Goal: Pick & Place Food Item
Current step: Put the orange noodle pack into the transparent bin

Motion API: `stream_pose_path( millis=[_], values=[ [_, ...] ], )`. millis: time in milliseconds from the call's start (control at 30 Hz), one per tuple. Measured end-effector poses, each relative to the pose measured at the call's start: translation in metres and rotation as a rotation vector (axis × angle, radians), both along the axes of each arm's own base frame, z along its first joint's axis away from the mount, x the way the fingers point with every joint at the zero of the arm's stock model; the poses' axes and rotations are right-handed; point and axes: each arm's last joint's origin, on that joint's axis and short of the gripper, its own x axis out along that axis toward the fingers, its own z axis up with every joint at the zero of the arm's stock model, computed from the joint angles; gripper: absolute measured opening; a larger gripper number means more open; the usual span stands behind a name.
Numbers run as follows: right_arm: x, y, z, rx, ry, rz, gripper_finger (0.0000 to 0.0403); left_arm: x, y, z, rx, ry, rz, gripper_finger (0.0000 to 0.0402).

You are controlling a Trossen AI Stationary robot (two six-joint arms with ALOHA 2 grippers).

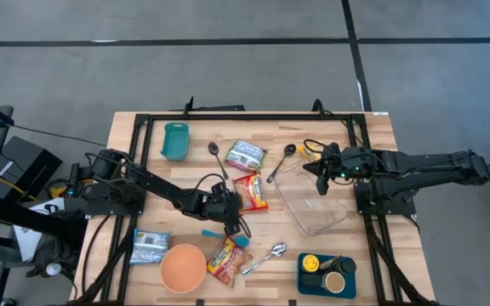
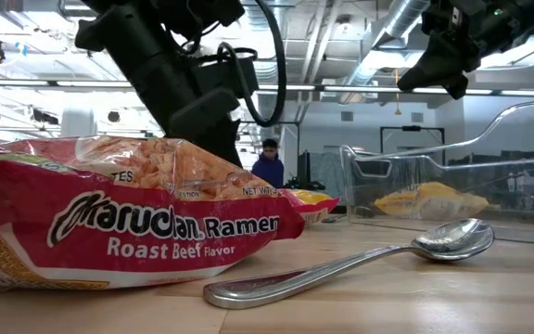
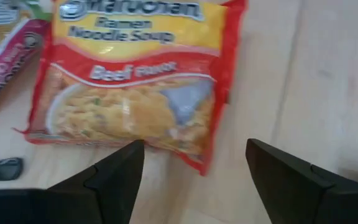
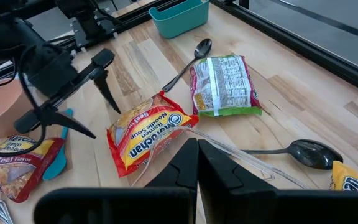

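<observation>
A red and yellow beef ramen packet (image 3: 132, 93) lies flat on the wooden table (image 1: 360, 255) near its middle (image 1: 252, 194). My left gripper (image 3: 194, 162) hovers open at the packet's near left end, one finger on either side of that corner and neither touching it; the right wrist view shows it (image 4: 106, 123) beside the packet (image 4: 148, 134). My right gripper (image 4: 197, 163) is shut and hangs above a clear plastic container (image 1: 315, 208) on the right.
A second ramen packet (image 1: 228, 259), a spoon (image 1: 266, 257), an orange bowl (image 1: 183, 266), a teal spatula (image 1: 219, 234) and a blue packet (image 1: 150, 246) lie near the front. A green packet (image 1: 245, 155), two spoons, a teal bin (image 1: 175, 140) sit farther back.
</observation>
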Motion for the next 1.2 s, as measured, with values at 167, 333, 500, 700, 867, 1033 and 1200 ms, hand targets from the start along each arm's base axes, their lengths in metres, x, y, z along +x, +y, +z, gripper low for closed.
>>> stream_pose_path(
  millis=[167,333,500,700,867,1033,1200],
  values=[
    [0.000,0.000,0.000,0.000,0.000,0.000,0.0001,-0.002,-0.008,0.000,0.045,0.001,-0.035,0.0267],
    [0.000,0.000,0.000,0.000,0.000,0.000,0.0001,-0.002,-0.009,0.001,0.080,-0.018,-0.012,0.0254],
    [0.000,0.000,0.000,0.000,0.000,0.000,0.0001,0.000,-0.009,-0.001,0.073,-0.030,-0.012,0.0246],
    [0.000,0.000,0.000,0.000,0.000,0.000,0.0001,0.004,-0.011,-0.009,0.071,-0.036,-0.011,0.0241],
    [0.000,0.000,0.000,0.000,-0.001,0.000,0.0001,0.008,-0.012,-0.026,0.077,-0.020,-0.011,0.0241],
    [0.000,0.000,0.000,0.000,0.001,0.000,0.0001,0.011,-0.013,-0.037,0.085,-0.022,0.002,0.0237],
    [0.000,0.000,0.000,0.000,0.002,0.000,0.0001,0.011,-0.013,-0.035,0.090,-0.027,0.007,0.0221]
  ],
)
